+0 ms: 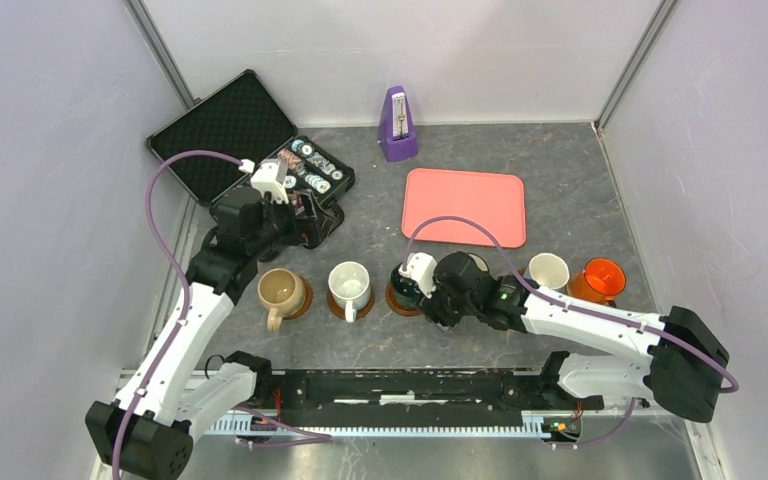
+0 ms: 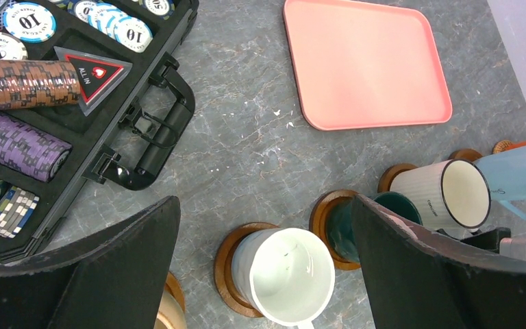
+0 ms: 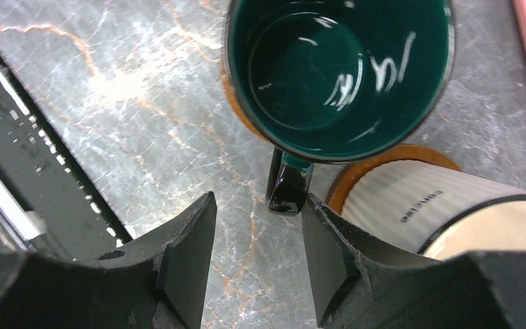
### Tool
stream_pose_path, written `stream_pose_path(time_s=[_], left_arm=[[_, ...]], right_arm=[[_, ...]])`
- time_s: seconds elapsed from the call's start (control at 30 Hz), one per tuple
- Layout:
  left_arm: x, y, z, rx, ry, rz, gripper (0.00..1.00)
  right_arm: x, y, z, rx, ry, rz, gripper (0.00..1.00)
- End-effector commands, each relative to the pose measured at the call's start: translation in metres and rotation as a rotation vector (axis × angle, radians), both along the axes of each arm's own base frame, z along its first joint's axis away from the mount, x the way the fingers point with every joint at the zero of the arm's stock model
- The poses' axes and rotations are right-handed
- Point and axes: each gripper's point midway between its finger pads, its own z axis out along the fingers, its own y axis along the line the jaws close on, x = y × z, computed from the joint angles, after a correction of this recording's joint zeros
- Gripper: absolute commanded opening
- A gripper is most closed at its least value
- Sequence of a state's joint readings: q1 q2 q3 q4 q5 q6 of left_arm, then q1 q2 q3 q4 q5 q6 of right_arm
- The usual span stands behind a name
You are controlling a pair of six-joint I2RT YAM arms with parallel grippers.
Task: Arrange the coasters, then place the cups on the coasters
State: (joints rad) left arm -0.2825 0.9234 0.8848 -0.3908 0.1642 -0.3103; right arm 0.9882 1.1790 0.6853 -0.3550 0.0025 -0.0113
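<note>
Several cups stand in a row, each on a brown coaster: tan [image 1: 282,290], white [image 1: 350,283], dark green [image 1: 400,278], light blue [image 1: 548,270] and orange [image 1: 603,278]. My right arm hides the cream-white one from above, but it shows as the ribbed cup [image 3: 438,212] beside the dark green cup [image 3: 339,68]. My right gripper [image 3: 259,205] is open just short of the green cup's handle [image 3: 289,188], with only bare table between its fingers. My left gripper [image 2: 264,205] hangs wide open and empty behind the row, above the front edge of the poker-chip case.
An open black case of poker chips [image 1: 260,165] lies at the back left, under my left arm. A pink tray [image 1: 465,205] lies behind the row and a purple metronome [image 1: 397,125] stands at the back wall. Walls close in on both sides.
</note>
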Motion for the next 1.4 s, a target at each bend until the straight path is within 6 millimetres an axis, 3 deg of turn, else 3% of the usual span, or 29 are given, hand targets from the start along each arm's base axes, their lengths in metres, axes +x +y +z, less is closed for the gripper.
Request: stream_pose_path(time_s=[0.0, 0.53, 0.77, 0.93, 1.07, 1.17, 1.37], left_arm=[[0.002, -0.002, 0.015, -0.061, -0.040, 0.016, 1.00], [-0.001, -0.001, 0.014, -0.059, -0.045, 0.016, 1.00], [-0.004, -0.002, 0.012, -0.048, -0.051, -0.007, 1.00], [-0.006, -0.004, 0.010, -0.045, -0.050, -0.027, 1.00], [-0.006, -0.006, 0.007, -0.054, -0.041, -0.030, 1.00], [-0.005, -0.008, 0.006, -0.063, -0.038, -0.032, 1.00], [-0.002, -0.007, 0.011, -0.076, -0.049, -0.019, 1.00]], right_arm=[[-0.012, 0.018, 0.017, 0.074, 0.022, 0.105, 0.55], [-0.014, 0.056, 0.030, 0.196, 0.055, 0.176, 0.54], [-0.019, 0.051, 0.039, 0.179, 0.051, 0.218, 0.61], [-0.011, 0.027, 0.045, 0.081, -0.013, 0.185, 0.60], [-0.003, 0.013, 0.036, 0.015, -0.055, 0.151, 0.50], [0.001, 0.018, 0.033, 0.022, -0.063, 0.148, 0.36], [-0.002, 0.032, 0.029, 0.070, -0.034, 0.164, 0.29]])
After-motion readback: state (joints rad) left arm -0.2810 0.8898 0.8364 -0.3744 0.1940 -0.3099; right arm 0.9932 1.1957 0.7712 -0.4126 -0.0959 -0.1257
